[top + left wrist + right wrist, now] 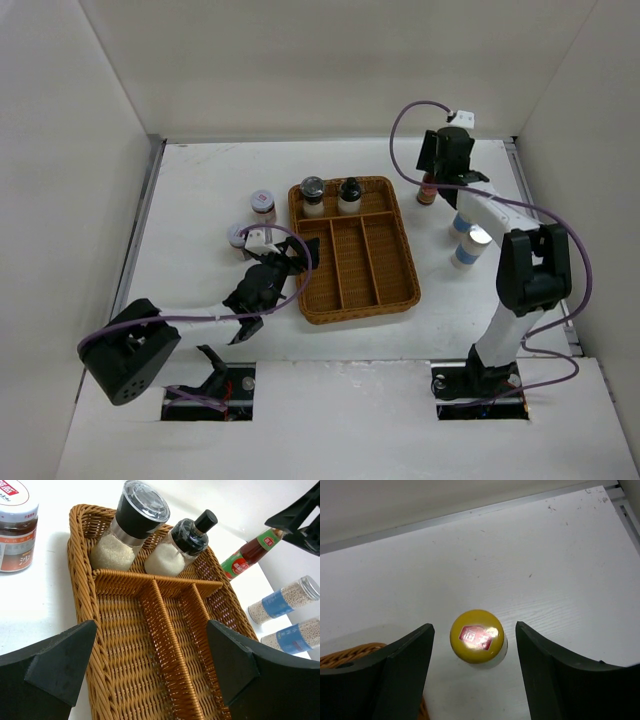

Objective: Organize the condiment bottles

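my right gripper [474,627]: jaws apart, straddling the sauce bottle [250,555] cap, not touching | bottle: upright, just right of the tray [82,580] far corner | risk: I squeeze off-centre, the slim bottle tips or slips | my left gripper [151,630]: wide, empty, over the tray

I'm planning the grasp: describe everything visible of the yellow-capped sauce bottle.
Slim sauce bottle: dark red sauce, green-and-red label, glossy yellow cap with a red sticker. It stands upright on the white table, right of the tray, not touching it. The right gripper straddles the cap, open, a gap on each side.
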You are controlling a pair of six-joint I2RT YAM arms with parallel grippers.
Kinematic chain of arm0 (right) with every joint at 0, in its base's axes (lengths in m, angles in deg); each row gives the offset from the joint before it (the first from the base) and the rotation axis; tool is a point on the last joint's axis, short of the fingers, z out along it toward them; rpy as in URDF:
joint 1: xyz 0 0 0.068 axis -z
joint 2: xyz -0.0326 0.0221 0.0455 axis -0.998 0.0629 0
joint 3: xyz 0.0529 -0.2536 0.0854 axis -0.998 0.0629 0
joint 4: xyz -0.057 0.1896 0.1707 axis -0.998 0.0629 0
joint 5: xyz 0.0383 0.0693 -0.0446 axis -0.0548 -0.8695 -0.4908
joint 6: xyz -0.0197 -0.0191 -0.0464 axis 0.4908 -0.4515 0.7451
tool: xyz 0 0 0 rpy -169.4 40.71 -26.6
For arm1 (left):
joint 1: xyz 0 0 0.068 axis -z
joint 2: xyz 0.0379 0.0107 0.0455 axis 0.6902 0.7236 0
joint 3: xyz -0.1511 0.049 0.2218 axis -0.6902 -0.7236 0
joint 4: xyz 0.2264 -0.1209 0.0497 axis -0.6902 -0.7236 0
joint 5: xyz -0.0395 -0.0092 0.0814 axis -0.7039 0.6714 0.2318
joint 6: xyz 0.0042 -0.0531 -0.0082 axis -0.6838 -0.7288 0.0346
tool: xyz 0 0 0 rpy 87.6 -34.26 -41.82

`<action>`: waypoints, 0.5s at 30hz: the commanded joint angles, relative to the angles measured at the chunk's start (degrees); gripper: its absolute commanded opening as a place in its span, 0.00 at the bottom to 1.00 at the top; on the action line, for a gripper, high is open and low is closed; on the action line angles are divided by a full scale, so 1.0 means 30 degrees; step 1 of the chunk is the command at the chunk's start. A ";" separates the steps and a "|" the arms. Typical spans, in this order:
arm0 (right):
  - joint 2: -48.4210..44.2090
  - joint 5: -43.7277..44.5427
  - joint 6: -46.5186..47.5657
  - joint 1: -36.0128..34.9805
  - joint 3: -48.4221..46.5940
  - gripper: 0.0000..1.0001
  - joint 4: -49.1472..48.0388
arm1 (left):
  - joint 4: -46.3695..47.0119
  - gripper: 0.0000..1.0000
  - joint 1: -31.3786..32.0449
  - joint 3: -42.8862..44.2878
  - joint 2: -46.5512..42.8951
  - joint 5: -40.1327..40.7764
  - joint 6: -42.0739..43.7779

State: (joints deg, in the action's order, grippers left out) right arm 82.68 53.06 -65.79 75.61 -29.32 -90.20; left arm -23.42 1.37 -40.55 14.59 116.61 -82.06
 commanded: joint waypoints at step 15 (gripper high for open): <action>-0.0918 0.1595 0.1243 -0.0343 -0.0719 0.30 -0.3586 | 0.1252 0.93 -0.0225 0.0564 0.0490 -0.0876 -0.0555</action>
State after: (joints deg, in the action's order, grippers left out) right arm 85.39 55.18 -63.65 75.56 -30.37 -93.32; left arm -23.05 1.15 -40.48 16.55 114.88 -82.87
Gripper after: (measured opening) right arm 0.453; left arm 0.934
